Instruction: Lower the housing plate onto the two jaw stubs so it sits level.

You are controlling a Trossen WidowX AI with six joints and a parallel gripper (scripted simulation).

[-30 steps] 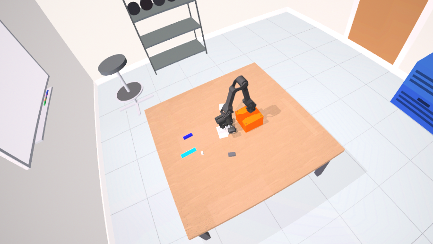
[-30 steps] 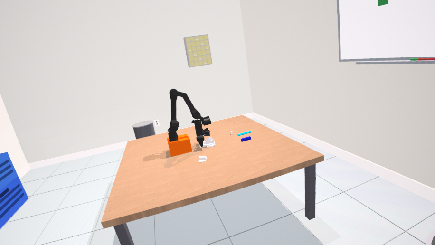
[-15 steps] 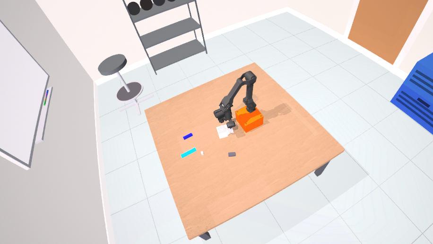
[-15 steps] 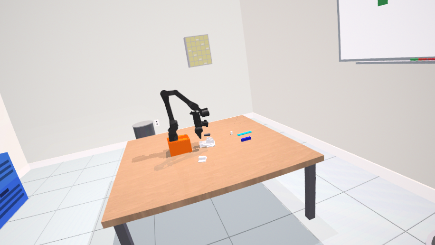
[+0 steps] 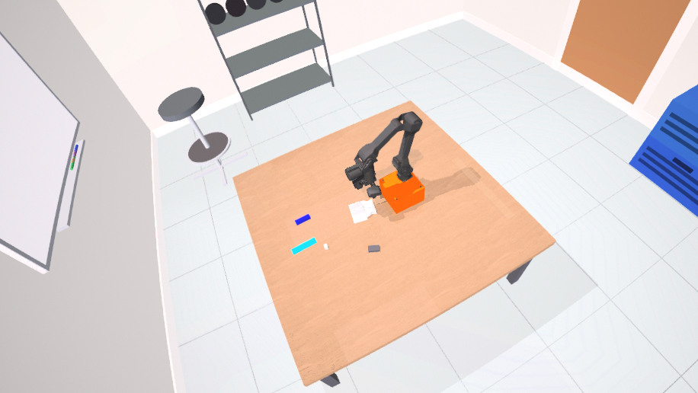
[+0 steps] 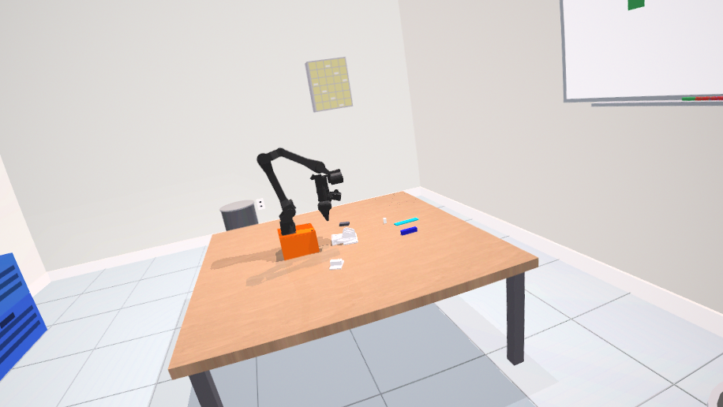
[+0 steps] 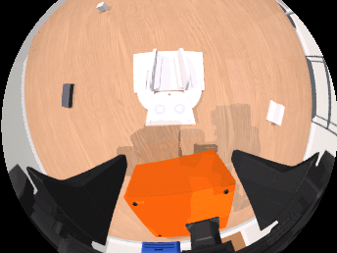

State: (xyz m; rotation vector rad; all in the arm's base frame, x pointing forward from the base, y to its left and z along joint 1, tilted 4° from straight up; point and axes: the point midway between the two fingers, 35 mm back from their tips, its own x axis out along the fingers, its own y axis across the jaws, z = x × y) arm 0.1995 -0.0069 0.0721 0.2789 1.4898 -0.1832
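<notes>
The white housing plate [image 7: 169, 117] lies over the rear ends of the two upright white jaws [image 7: 155, 71] [image 7: 184, 71], with two round marks near its front edge. From above it looks square to the white base [image 7: 141, 64]; its exact level and any gap beneath cannot be told. The whole white assembly shows small in the top view [image 5: 360, 211] and the exterior view [image 6: 345, 239]. The stubs are hidden under the plate. My gripper [image 7: 182, 160] [image 6: 327, 219] is open and empty, raised above the table and apart from the plate, on its orange-box side.
The orange box [image 5: 409, 197] [image 6: 299, 244] [image 7: 181, 178] stands close by under the arm. A dark block [image 5: 373, 248] [image 6: 344, 223] [image 7: 68, 95], a small white cube [image 5: 325, 246] [image 7: 102, 7], a blue bar [image 5: 302, 219], a cyan bar [image 5: 303, 246] and a small white bracket [image 6: 336, 264] [image 7: 275, 113] lie around.
</notes>
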